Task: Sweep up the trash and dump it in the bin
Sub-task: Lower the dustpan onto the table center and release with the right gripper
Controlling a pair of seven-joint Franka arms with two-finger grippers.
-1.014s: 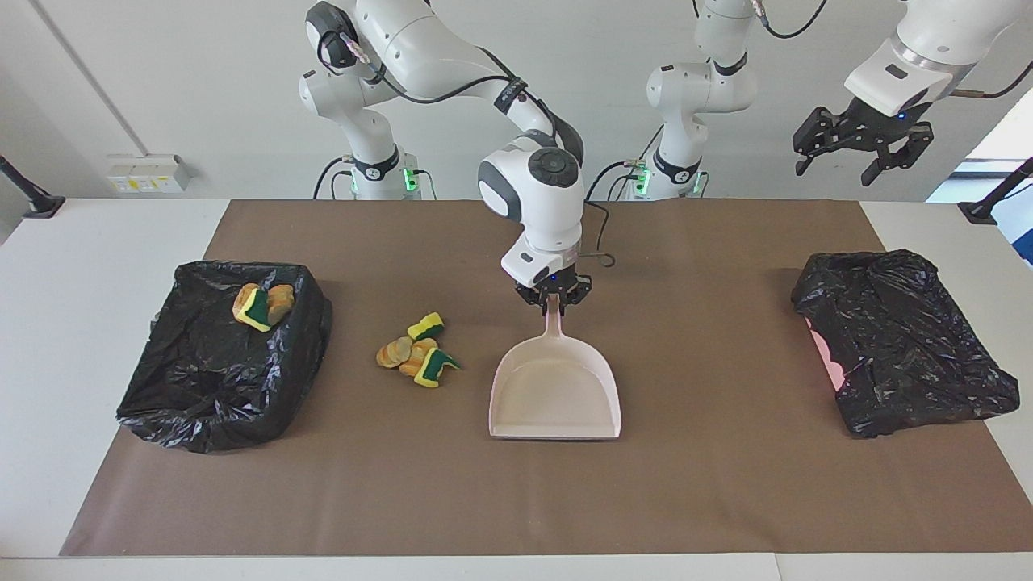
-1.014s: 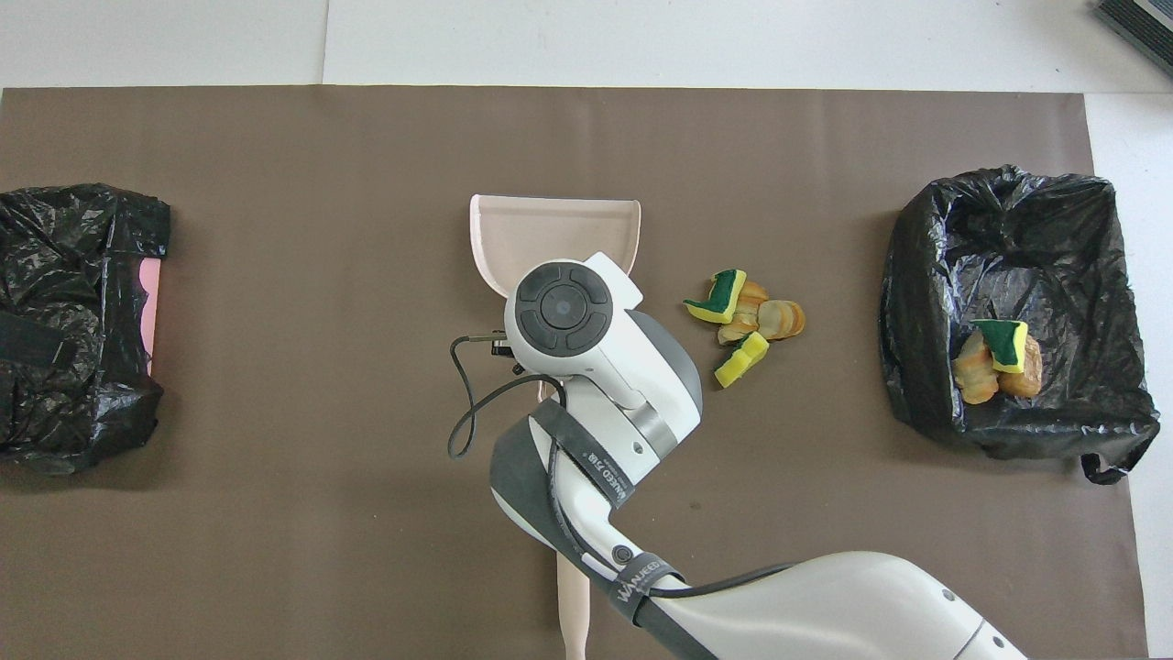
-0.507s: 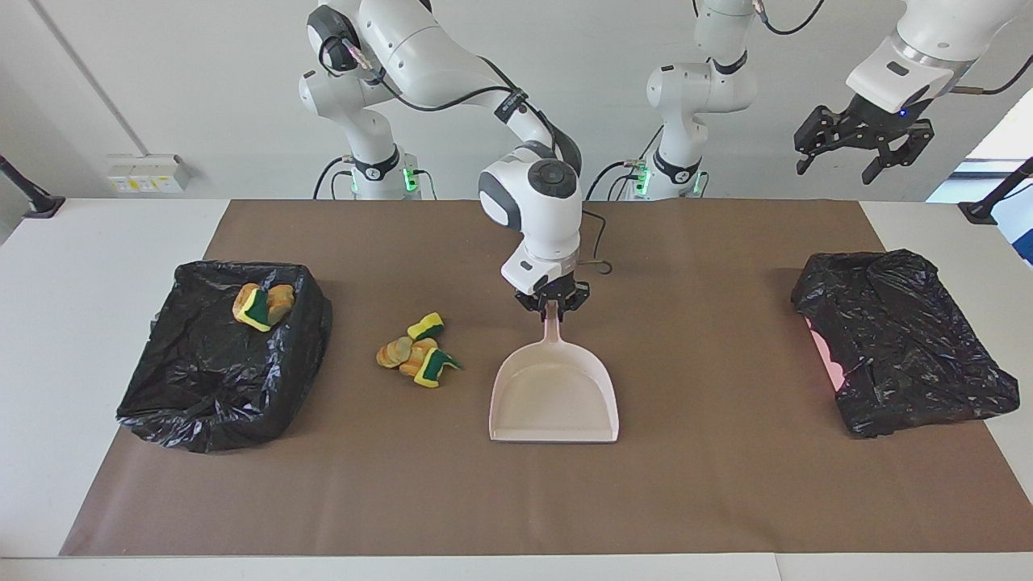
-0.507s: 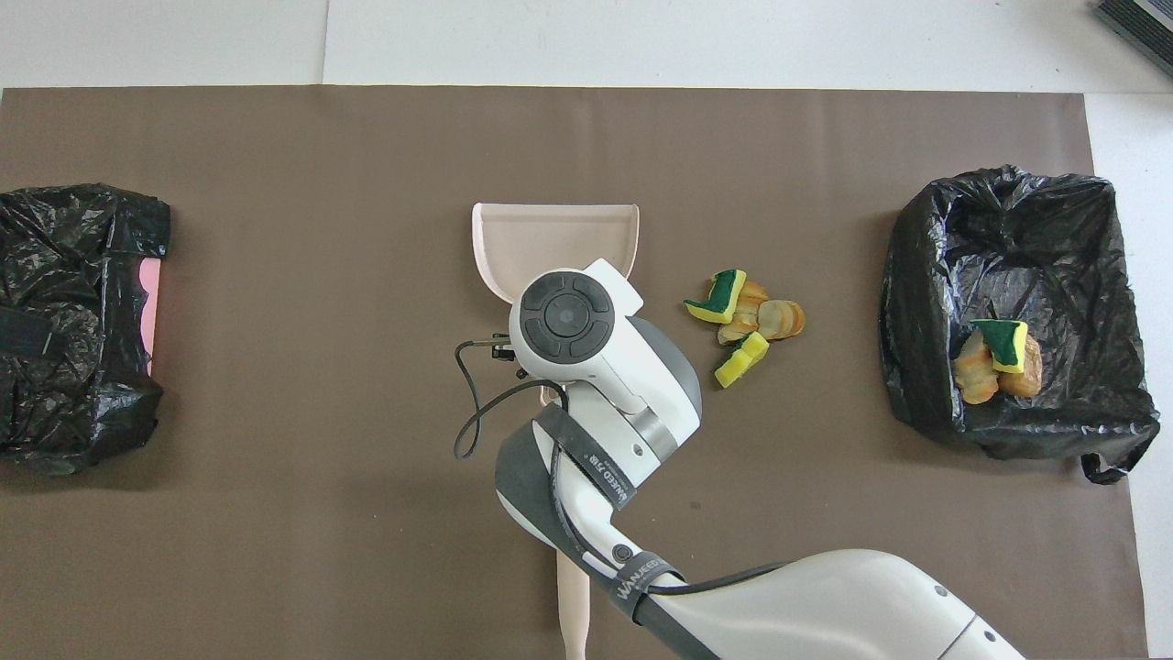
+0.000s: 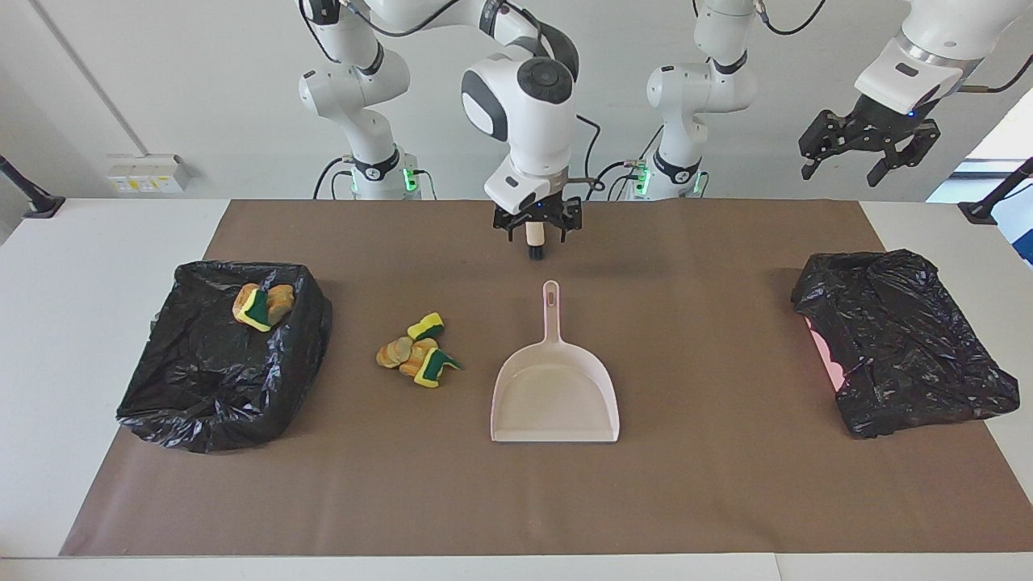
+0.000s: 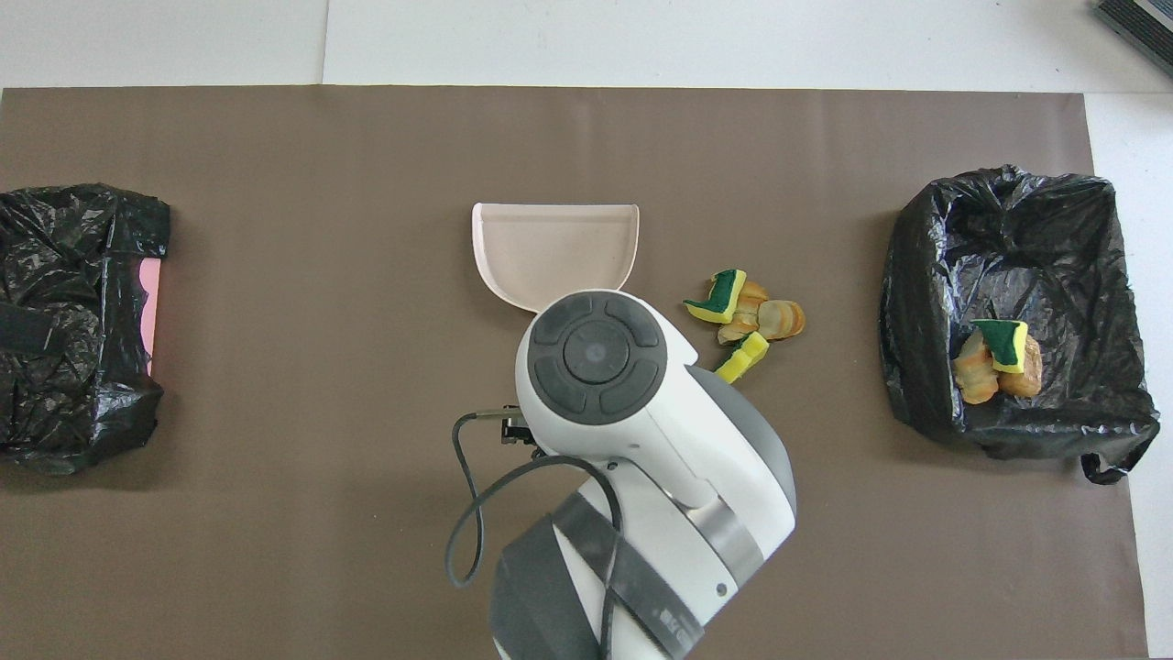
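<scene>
Trash chunks (image 5: 416,351) sit in two lots on this table, but let's take it from the biggest thing down. The brown mat (image 5: 726,484) covers nearly the whole tabletop.

On the facing view, the bin (image 5: 202,420), lined with a black bag, sits at nine o'clock on the mat, at the right arm's end. A crumpled black bag bundle (image 5: 904,347) with a bit of pink peeking out sits at three o'clock, at the left arm's end.

Dead centre lies the pale pink dustpan (image 5: 555,395), flat on the mat. Its mouth points to six o'clock and its handle to twelve, toward the robots, with nothing gripping it.

Straight up at twelve o'clock from that handle tip, and clear of it, hangs the right gripper (image 5: 537,238). Its claw is spread wide. Between its fingers shows the brush (image 5: 534,252), a beige piece with a black tip, and I cannot tell whether the fingers touch it.

Away at two o'clock, the left gripper (image 5: 870,149) waits high over the left arm's end, above the bundle. Its claw is spread too and carries nothing.

Now the small stuff. The loose heap of yellow, green and tan chunks lies on the mat at nine o'clock from the dustpan, near it but apart, between pan and bin. A few more pieces (image 5: 262,305) already rest inside the bin, in its corner nearest the robots.
</scene>
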